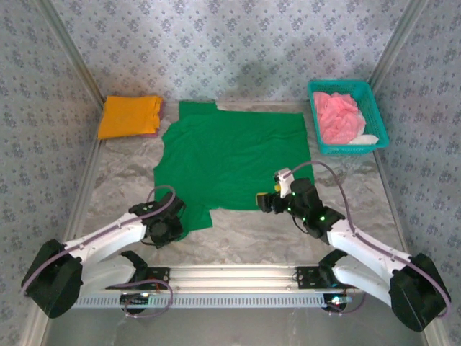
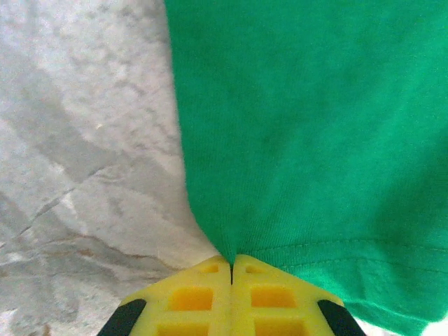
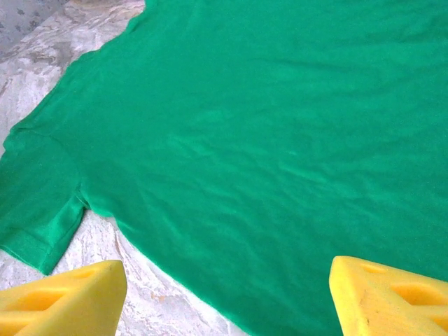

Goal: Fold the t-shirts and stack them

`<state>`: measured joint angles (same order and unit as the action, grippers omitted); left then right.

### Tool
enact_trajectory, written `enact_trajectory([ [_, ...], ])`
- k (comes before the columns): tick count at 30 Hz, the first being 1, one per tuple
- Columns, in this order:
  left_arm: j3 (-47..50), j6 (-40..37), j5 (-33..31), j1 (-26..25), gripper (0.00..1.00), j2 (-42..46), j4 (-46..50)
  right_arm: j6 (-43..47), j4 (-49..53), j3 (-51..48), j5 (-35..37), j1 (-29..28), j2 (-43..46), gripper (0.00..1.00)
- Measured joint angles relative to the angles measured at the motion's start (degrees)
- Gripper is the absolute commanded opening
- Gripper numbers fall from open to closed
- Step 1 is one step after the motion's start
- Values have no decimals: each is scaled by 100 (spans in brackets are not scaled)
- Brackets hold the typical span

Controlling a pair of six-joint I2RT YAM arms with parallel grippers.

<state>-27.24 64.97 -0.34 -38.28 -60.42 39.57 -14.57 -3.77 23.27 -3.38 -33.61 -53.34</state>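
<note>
The bright green t-shirt (image 1: pixel 234 158) lies spread flat in the middle of the table. My left gripper (image 1: pixel 178 218) is at its near-left corner. In the left wrist view the yellow fingers meet, and that gripper (image 2: pixel 231 264) is shut on a pinched fold of the green t-shirt (image 2: pixel 308 126) at its hem. My right gripper (image 1: pixel 268 200) hangs over the shirt's near edge. In the right wrist view this gripper (image 3: pixel 227 280) is open, with the green t-shirt (image 3: pixel 266 126) flat below it. A folded orange-yellow t-shirt (image 1: pixel 130 115) lies at the back left. A crumpled pink t-shirt (image 1: pixel 337 115) sits in the basket.
The teal mesh basket (image 1: pixel 377 115) stands at the back right, with a white cloth scrap (image 1: pixel 366 139) at its near end. Patterned walls close in the marbled table (image 1: pixel 238 238) on three sides. Bare tabletop runs between the shirt's near edge and the arm bases.
</note>
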Motion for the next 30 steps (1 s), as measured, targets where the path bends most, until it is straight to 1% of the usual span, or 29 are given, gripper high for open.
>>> enact_trajectory([
  [1, -26, -9, -66, 17, 0, 105, 37, -151, 262, 70, 170, 61, 107, 94],
  [3, -85, -28, -175, 90, 0, 380, 138, -551, 855, 258, 428, 328, 365, 94],
  [4, -118, -42, -245, 138, 0, 551, 197, -785, 1189, 393, 485, 605, 476, 93],
  [5, -133, -44, -289, 173, 0, 680, 227, -979, 1434, 505, 483, 931, 527, 92],
  [7, -131, -48, -367, 291, 0, 957, 291, -1440, 2000, 721, 356, 1919, 525, 87],
  [8, -131, -48, -369, 343, 0, 1038, 302, -1558, 2179, 756, 240, 2308, 476, 85],
  [9, -131, -48, -372, 396, 0, 1093, 310, -1720, 2411, 772, 42, 2815, 363, 83],
  [10, -131, -52, -385, 433, 0, 1119, 319, -1808, 2616, 776, -105, 3182, 223, 83],
  [12, -131, -96, -402, 483, 0, 1119, 341, -1864, 2959, 780, -354, 3613, -153, 82],
  [13, -129, -125, -407, 496, 0, 1117, 354, -1860, 3121, 798, -516, 3788, -389, 79],
  [17, -131, -262, -444, 562, 0, 1115, 413, -1716, 3423, 960, -1119, 4291, -1274, 72],
  [20, -131, -308, -468, 610, 0, 1115, 420, -1587, 3399, 1003, -1449, 4505, -1674, 69],
  [26, -22, -295, -466, 640, 0, 1231, 350, -1545, 3088, 1001, -1893, 4553, -1932, 61],
  [30, 55, -286, -466, 647, 0, 1276, 352, -1563, 2872, 986, -1969, 4535, -1954, 58],
])
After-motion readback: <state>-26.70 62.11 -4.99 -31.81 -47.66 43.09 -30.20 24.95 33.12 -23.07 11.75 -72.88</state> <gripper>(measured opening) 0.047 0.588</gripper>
